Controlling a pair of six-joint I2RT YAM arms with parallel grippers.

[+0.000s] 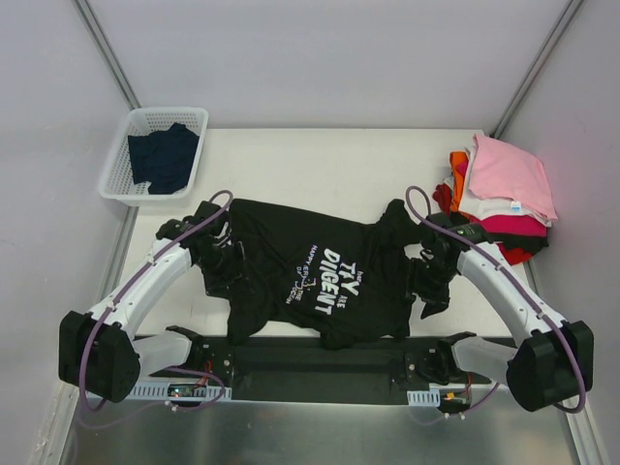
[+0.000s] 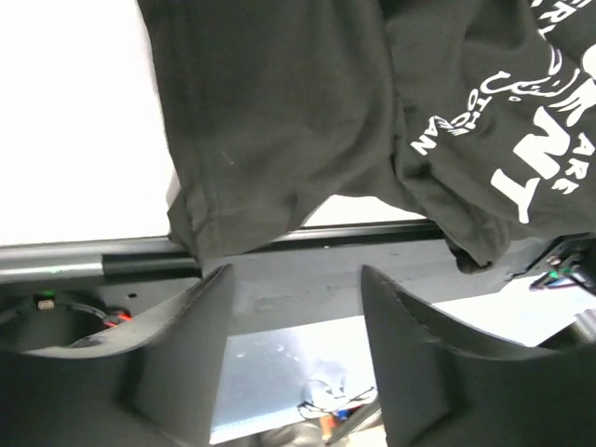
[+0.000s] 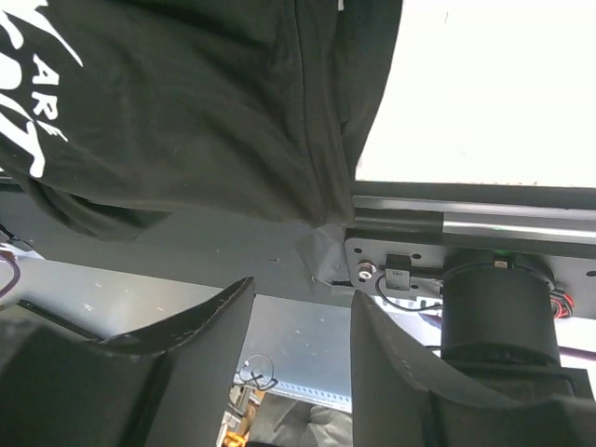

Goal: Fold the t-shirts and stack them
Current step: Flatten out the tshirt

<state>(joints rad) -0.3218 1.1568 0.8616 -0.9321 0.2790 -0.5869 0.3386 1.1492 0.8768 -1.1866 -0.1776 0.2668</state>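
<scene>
On the table (image 1: 320, 165), the black t-shirt (image 1: 281, 242) lies rumpled.

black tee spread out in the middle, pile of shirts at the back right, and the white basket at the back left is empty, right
Not empty: the top view shows a navy shirt lying in the basket at the back left. The black tee in the middle and the pile at the back right are as you say.
</scene>
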